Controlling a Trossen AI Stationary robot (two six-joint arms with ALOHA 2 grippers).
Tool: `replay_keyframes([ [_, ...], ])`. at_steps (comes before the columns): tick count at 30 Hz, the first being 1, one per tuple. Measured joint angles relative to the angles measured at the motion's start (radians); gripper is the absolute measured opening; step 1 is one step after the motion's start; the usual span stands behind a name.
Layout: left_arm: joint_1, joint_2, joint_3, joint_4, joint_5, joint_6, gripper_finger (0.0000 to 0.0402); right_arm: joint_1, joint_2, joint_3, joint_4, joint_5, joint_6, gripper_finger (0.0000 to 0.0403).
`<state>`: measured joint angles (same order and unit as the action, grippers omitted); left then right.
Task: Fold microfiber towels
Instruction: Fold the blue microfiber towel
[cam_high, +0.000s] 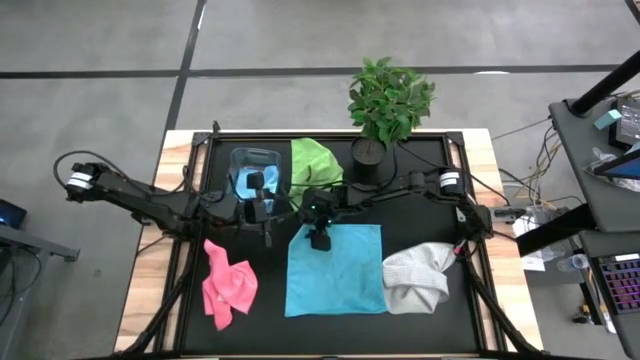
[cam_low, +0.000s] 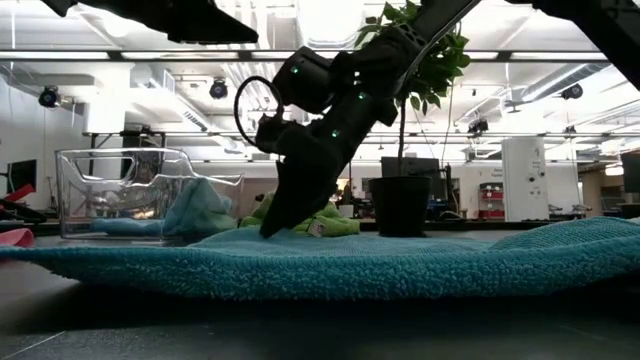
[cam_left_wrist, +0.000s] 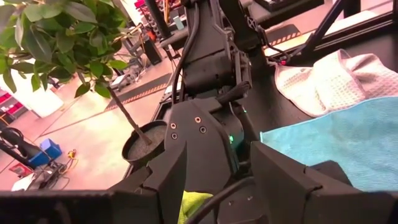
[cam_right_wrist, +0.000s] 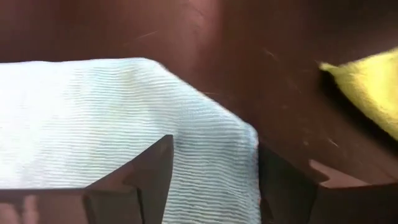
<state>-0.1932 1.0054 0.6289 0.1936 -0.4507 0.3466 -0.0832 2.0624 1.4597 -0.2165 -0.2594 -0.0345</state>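
Behind the blue towel (cam_low: 400, 262), low view only: clear bin (cam_low: 120, 190).

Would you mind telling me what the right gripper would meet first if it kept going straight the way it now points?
Most likely the spread blue towel: the open right gripper points down at that towel's corner, seemingly just above it. Exact depth is unclear.

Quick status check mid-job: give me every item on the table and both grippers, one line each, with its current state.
Blue towel: spread flat, unfolded.
Pink towel: crumpled.
Grey-white towel: bunched up.
Lime green towel: bunched, beside the bin.
Clear bin: upright, holding a second blue towel.
Potted plant: upright.
Right gripper: open, at the flat blue towel's far edge.
Left gripper: open, holding nothing.
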Motion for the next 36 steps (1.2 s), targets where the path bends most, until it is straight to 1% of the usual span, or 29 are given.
replay_keyframes([
  [5, 0.0, 0.001, 0.0, 0.005, 0.0, 0.0, 0.0163, 0.008, -0.005, 0.0, 0.02, -0.01, -0.032, 0.0148],
  [13, 0.0, 0.002, 0.0, 0.006, 0.0, 0.0, 0.0163, 0.037, -0.017, 0.002, 0.0, -0.009, -0.1, 0.0021],
  [17, 0.0, 0.002, 0.0, 0.006, 0.0, 0.0, 0.0163, 0.071, -0.034, 0.002, -0.059, 0.0, -0.142, 0.0012],
  [23, 0.0, 0.002, 0.0, 0.005, 0.0, 0.0, 0.0163, 0.178, -0.046, -0.001, -0.181, 0.049, -0.229, 0.0009],
  [25, 0.002, 0.002, 0.0, 0.004, 0.0, 0.0, 0.0164, 0.204, -0.046, -0.002, -0.197, 0.054, -0.225, 0.0009],
  [29, 0.002, 0.002, 0.0, 0.004, 0.0, 0.0, 0.0164, 0.239, -0.05, -0.002, -0.22, 0.118, -0.205, 0.0009],
  [36, 0.002, 0.014, 0.0, 0.005, -0.001, 0.0, 0.0164, 0.257, -0.072, -0.002, -0.285, 0.13, -0.165, 0.0009],
])
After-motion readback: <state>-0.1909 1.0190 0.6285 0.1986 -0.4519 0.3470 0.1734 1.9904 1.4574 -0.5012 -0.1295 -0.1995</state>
